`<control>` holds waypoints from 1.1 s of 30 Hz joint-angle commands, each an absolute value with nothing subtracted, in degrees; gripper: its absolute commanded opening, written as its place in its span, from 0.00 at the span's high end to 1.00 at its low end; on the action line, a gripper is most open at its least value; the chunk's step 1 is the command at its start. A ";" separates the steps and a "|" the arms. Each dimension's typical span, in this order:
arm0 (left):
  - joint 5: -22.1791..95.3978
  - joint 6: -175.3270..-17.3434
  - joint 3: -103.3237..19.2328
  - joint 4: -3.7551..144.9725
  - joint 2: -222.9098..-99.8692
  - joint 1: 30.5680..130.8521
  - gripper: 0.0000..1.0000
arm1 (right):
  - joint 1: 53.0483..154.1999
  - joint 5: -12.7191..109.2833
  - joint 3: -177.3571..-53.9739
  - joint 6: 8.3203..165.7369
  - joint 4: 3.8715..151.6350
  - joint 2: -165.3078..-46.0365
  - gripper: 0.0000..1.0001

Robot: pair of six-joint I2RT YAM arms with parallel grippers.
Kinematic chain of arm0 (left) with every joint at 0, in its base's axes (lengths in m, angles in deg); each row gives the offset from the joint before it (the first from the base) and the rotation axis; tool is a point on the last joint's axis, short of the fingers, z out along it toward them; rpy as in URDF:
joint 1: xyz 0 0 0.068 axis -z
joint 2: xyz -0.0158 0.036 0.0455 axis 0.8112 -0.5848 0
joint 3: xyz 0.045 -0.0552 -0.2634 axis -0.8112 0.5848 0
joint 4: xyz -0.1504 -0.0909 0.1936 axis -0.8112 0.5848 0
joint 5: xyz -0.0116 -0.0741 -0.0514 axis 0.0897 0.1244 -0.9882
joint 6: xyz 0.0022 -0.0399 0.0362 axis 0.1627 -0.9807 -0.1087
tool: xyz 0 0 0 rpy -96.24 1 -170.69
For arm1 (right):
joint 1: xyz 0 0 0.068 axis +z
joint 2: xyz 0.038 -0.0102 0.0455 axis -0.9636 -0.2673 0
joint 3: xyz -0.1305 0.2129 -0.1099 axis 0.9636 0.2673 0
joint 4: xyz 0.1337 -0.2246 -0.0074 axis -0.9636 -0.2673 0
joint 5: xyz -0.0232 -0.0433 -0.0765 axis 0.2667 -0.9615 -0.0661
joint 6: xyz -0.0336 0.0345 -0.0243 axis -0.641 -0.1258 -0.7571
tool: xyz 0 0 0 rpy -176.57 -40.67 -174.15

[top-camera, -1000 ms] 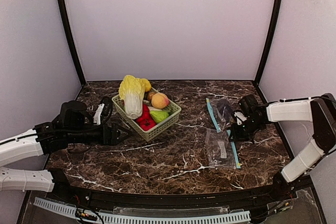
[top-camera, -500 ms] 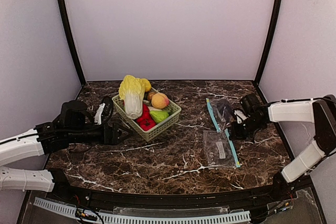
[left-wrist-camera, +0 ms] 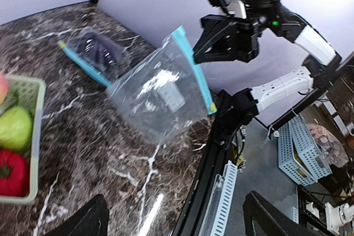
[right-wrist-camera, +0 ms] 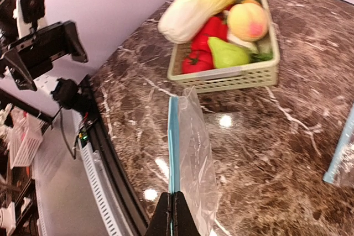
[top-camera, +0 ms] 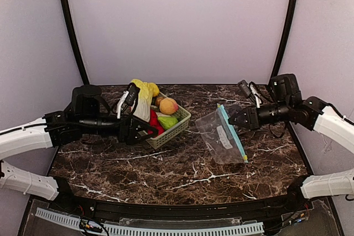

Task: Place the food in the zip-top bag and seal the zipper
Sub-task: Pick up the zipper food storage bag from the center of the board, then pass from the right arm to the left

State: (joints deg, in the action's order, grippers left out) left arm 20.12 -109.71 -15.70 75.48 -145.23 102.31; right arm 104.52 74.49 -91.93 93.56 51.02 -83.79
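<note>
Hanging from the right gripper [top-camera: 231,119], the clear zip-top bag [top-camera: 221,136] is now lifted off the counter [top-camera: 182,172], over its right half; half a second ago it lay flat near the right edge. The jaws are clenched on the bag's blue zipper strip. The left gripper [top-camera: 139,130] has risen and moved to the near side of the basket [top-camera: 172,130], its jaws spread wide and empty. The peach [top-camera: 168,106] and green fruit [top-camera: 167,121] sit in the basket toward the far left corner; the eggplant cannot be made out. The bag seems raised for loading, but its mouth looks closed and nothing is packed yet
</note>
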 commanded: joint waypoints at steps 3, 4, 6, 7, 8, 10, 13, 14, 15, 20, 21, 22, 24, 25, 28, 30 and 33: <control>11.06 -101.37 -27.30 71.16 -154.75 105.58 0.16 | 114.11 82.57 -99.18 91.55 49.33 -88.98 1.00; 10.20 -100.82 -28.55 71.10 -156.15 105.79 0.15 | 115.36 83.10 -100.25 91.31 49.08 -90.00 1.00; 9.33 -100.09 -29.96 71.04 -157.87 106.10 0.15 | 117.54 83.00 -102.41 90.67 48.06 -91.95 1.00; 9.26 -99.81 -30.28 71.22 -158.31 106.21 0.15 | 118.44 82.60 -103.45 90.33 47.70 -92.79 1.00; 9.67 -99.31 -30.99 71.44 -159.22 106.48 0.15 | 119.19 82.18 -104.17 90.17 47.59 -93.61 1.00; 10.52 -98.43 -31.79 72.30 -160.58 106.93 0.15 | 120.38 82.06 -105.51 90.11 47.98 -95.01 1.00; 11.61 -97.62 -32.17 73.75 -162.05 107.77 0.15 | 121.96 84.01 -106.30 90.27 49.78 -97.09 1.00; 11.77 -97.46 -32.18 73.43 -162.66 108.03 0.14 | 122.60 84.39 -106.69 90.19 50.12 -97.91 1.00; 11.84 -97.47 -32.23 73.25 -163.04 108.20 0.15 | 123.19 84.67 -107.04 90.04 50.21 -98.86 1.00; 8.38 -97.95 -32.45 70.20 -165.47 108.33 0.29 | 125.19 84.61 -108.91 89.23 49.84 -102.10 1.00; 5.84 -98.23 -32.70 69.83 -165.80 108.30 0.42 | 125.28 84.02 -109.20 89.10 49.83 -102.33 1.00; 4.57 -98.39 -32.88 69.49 -166.56 108.28 0.48 | 125.35 83.19 -109.48 89.09 49.91 -102.48 1.00; 1.56 -98.72 -33.39 69.77 -167.64 108.32 0.72 | 125.39 81.77 -110.07 89.13 50.07 -102.62 1.00; 0.56 -98.75 -33.46 69.97 -167.90 108.30 0.75 | 125.39 81.15 -110.30 89.17 50.12 -102.60 1.00; -0.50 -98.51 -33.15 71.56 -167.84 108.32 0.91 | 125.39 80.24 -110.31 89.27 51.12 -102.30 1.00; -0.19 -98.46 -32.41 71.81 -167.11 108.34 0.98 | 125.39 79.58 -110.11 89.31 51.53 -102.13 1.00; 2.21 -99.16 -29.86 70.12 -164.35 108.36 0.99 | 125.30 77.56 -109.32 89.58 52.11 -101.70 0.84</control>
State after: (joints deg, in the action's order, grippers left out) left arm 2.96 -98.84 -31.94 71.06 -168.24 108.06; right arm 125.09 81.33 -108.80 89.82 49.20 -102.72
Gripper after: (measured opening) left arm 0.013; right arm 0.024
